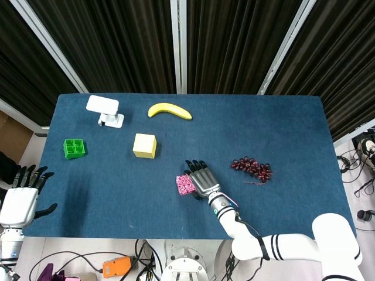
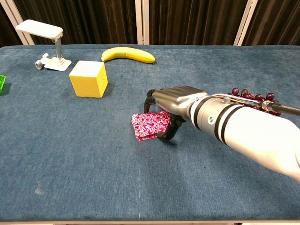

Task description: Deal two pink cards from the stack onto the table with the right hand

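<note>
The right hand (image 2: pixel 176 101) reaches in from the near right and hangs palm-down over the right part of the pink card stack (image 2: pixel 149 125), which lies on the blue table (image 2: pixel 93 159) near its middle, a little toward the near edge. Its fingers (image 2: pixel 151 96) curl downward over the far right corner of the stack, and the thumb comes down at the stack's near right edge. The stack seems tilted, its right side lifted under the hand, but whether the hand really pinches a card or only touches the top one cannot be told from either view.

The left hand (image 1: pixel 20 196) sits off the near left corner of the table, its fingers spread apart and holding nothing.

Beyond the stack, to the left, stands a yellow cube (image 2: pixel 88 78), and farther still lies a banana (image 2: pixel 128 54). A white stand (image 2: pixel 46 40) sits at the far left, with a green block (image 1: pixel 74 147) nearer than it at the left edge. A bunch of dark grapes (image 1: pixel 252 168) lies right of the right hand, partly hidden behind the forearm in the chest view.
</note>
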### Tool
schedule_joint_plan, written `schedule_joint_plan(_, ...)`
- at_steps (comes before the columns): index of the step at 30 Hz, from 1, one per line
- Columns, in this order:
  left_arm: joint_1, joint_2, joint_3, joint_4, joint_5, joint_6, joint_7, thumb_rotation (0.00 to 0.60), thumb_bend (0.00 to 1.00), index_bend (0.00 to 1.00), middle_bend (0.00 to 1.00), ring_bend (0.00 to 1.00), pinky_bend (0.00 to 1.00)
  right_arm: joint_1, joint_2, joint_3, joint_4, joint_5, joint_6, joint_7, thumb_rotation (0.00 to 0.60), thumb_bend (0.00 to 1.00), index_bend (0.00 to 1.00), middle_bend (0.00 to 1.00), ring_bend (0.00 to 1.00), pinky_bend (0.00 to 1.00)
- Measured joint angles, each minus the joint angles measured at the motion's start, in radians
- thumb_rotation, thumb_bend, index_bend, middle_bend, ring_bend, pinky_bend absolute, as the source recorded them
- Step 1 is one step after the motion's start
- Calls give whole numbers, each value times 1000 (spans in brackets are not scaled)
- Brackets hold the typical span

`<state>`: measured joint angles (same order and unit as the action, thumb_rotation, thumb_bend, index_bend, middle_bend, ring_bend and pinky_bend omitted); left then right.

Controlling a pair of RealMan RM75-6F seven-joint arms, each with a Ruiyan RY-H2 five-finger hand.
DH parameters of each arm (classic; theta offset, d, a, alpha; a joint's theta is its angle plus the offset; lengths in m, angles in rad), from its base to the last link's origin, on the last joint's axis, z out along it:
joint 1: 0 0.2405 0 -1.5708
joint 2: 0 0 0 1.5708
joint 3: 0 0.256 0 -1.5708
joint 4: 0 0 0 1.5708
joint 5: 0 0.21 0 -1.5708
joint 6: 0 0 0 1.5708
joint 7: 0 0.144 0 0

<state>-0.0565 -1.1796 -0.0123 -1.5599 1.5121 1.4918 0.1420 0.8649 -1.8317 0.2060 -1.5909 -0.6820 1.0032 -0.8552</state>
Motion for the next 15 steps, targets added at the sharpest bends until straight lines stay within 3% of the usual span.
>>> schedule_joint_plan(5, -1, 2, -1, -2, -3, -2, 2, 600, 67, 210, 123, 20, 7, 14, -1, -2, 3, 14, 7, 11, 600, 544, 433, 65, 0, 114)
schedule_joint_plan(15, -3, 4, -1, -8, -2, -3, 7, 600, 67, 210, 123, 17, 3, 13, 28, -7, -18, -11, 22, 67, 600, 577, 462, 82, 0, 114)
